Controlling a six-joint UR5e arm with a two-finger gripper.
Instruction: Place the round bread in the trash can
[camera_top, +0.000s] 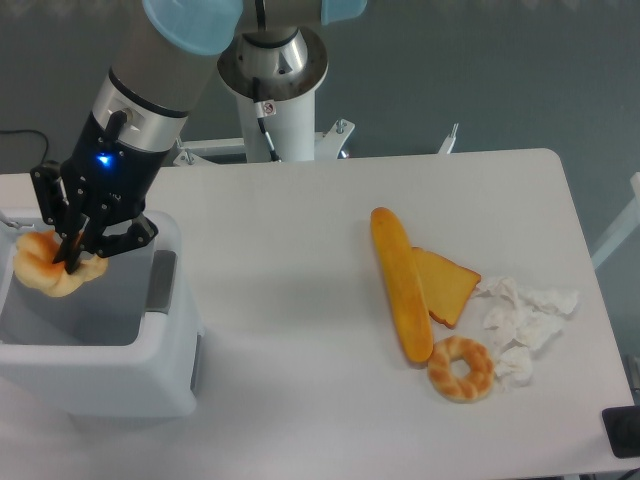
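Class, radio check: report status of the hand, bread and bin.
Hand shut on round bread. Bread over trash can opening, not released. Nothing blocking the drop.

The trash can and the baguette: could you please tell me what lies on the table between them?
Nothing: in the camera view, the white table is bare between the trash can and the baguette.
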